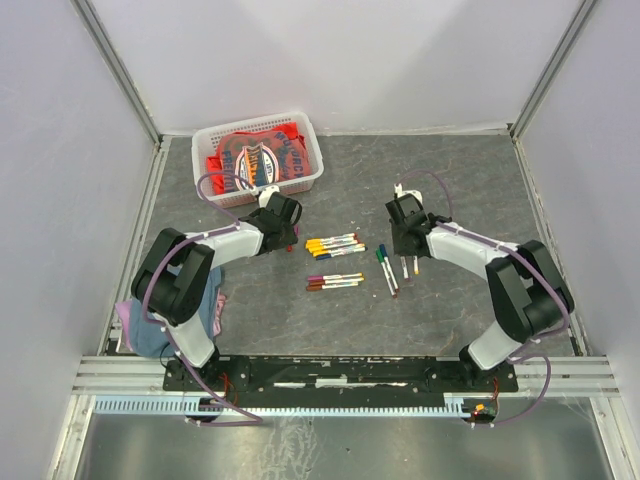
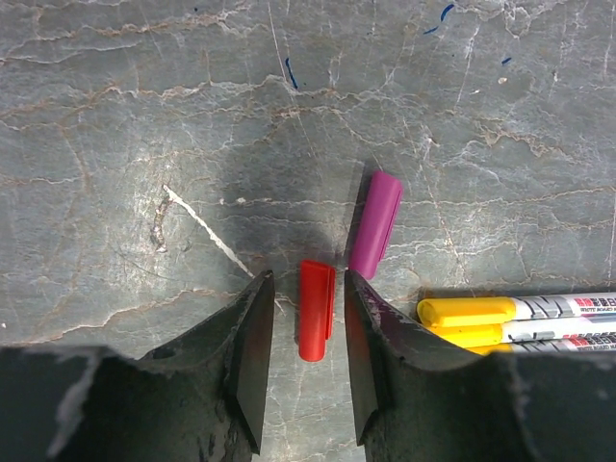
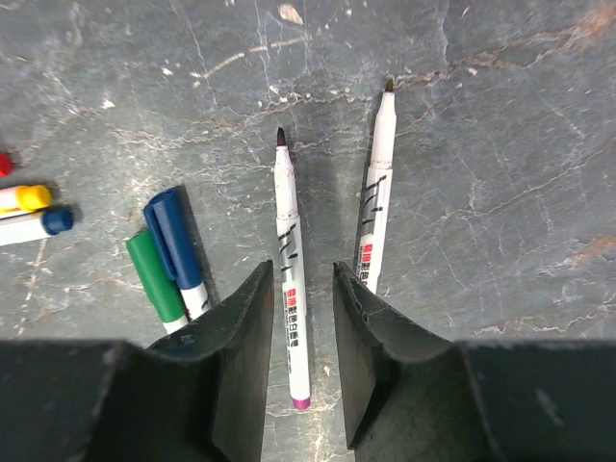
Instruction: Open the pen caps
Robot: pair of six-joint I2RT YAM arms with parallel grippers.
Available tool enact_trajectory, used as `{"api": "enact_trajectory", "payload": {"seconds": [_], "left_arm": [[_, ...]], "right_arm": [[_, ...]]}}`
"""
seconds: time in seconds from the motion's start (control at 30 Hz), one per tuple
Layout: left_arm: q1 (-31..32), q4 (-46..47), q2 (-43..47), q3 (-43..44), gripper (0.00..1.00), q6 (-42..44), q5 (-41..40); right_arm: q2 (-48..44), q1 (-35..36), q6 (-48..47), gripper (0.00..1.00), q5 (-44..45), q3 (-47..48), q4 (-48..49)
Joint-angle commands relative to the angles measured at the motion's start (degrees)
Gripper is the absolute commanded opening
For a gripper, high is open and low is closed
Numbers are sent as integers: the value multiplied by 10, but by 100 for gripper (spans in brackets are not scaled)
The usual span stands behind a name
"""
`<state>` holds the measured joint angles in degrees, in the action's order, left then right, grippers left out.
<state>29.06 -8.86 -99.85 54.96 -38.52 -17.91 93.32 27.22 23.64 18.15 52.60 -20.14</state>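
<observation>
Yellow-capped pens [image 2: 520,310] run off the right edge; one white barrel [image 3: 375,202] is lost behind the right gripper's [image 3: 302,279] finger [image 3: 385,366]; overhead, the red cap [image 2: 316,310] is just a tiny red bit under the left gripper's fingers.

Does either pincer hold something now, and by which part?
Nothing is held. The left pincer is open around a red cap, the right pincer open around an uncapped pen.

Both arms reaching forward, left gripper [image 2: 308,281] held low, fingers apart, right gripper [image 3: 300,271] low, fingers apart
</observation>
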Motion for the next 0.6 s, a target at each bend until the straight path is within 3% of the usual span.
{"api": "enact_trajectory", "payload": {"seconds": [0.0, 0.17, 0.57], "left_arm": [[1, 2, 2, 3, 43, 12, -9], [1, 0, 23, -5, 50, 8, -13], [1, 2, 57, -19, 53, -1, -10]], "right_arm": [[-48, 7, -10, 39, 6, 17, 4], [-77, 22, -17, 42, 11, 12, 1], [-88, 71, -24, 45, 10, 9, -2]]}}
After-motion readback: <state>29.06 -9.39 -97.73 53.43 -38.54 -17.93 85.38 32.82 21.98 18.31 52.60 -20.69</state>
